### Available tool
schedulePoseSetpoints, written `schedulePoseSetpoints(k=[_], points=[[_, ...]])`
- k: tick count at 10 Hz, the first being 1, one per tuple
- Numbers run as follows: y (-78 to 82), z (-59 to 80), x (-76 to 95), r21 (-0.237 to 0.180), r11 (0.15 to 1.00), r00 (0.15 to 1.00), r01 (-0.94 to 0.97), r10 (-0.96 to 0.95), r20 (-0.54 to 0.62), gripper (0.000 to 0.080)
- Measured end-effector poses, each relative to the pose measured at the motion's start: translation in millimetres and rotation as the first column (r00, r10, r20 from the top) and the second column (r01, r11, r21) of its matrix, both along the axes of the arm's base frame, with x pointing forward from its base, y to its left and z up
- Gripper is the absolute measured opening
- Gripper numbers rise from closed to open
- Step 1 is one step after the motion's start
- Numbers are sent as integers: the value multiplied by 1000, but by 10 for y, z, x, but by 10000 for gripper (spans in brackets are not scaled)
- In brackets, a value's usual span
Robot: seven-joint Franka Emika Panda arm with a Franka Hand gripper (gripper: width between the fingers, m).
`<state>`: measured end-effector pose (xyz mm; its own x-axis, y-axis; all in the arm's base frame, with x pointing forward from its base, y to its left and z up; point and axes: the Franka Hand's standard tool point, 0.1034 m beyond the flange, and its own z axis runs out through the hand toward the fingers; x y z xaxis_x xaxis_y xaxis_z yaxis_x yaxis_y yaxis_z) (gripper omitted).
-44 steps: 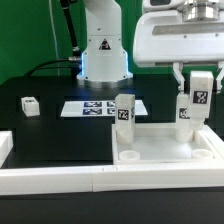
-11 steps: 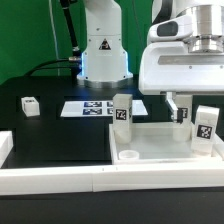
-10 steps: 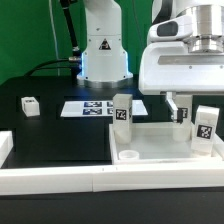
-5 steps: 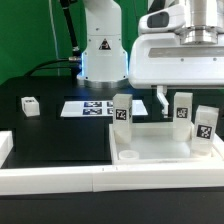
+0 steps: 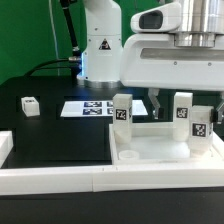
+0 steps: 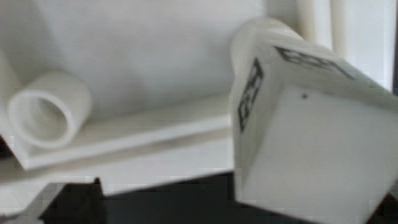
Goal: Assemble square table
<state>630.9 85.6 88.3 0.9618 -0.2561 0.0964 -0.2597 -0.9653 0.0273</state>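
Observation:
The square table's white panel [image 5: 165, 148] lies flat at the exterior view's right, with three tagged legs standing upright on it: one at its left corner [image 5: 122, 112], one further back [image 5: 181, 108] and one at the right [image 5: 201, 126]. A fourth leg [image 5: 29, 105] lies apart on the black table. My gripper [image 5: 185, 101] hangs open just above the panel, and the right leg shows between its fingers [image 5: 156, 100]; whether it is touched I cannot tell. The wrist view is filled by a tagged leg [image 6: 306, 115] and a round socket [image 6: 50, 106] of the panel.
The marker board [image 5: 95, 107] lies flat behind the panel, in front of the robot base [image 5: 103, 50]. A long white border bar [image 5: 100, 182] runs along the front, and another white bar [image 5: 5, 146] sits at the exterior view's left edge.
The gripper let go of the right leg, which now stands on the panel. Still open, it has moved toward the exterior view's left and slightly lower, around the right leg.

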Motion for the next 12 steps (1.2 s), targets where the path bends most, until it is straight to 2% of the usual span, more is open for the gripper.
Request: schedulePoseSetpoints(k=[1,3,6,9,12], points=[[51,4,42,8,1000,1000,29,-29,-7,649],[309,-36,57,27,999,998,31,-32,53,649],[464,-62,34,41,997,996,63,-66,66,649],[366,-20,22,42,997,995,70,-73,65,649],[364,-31,19,43,996,994,84,-86,64,622]])
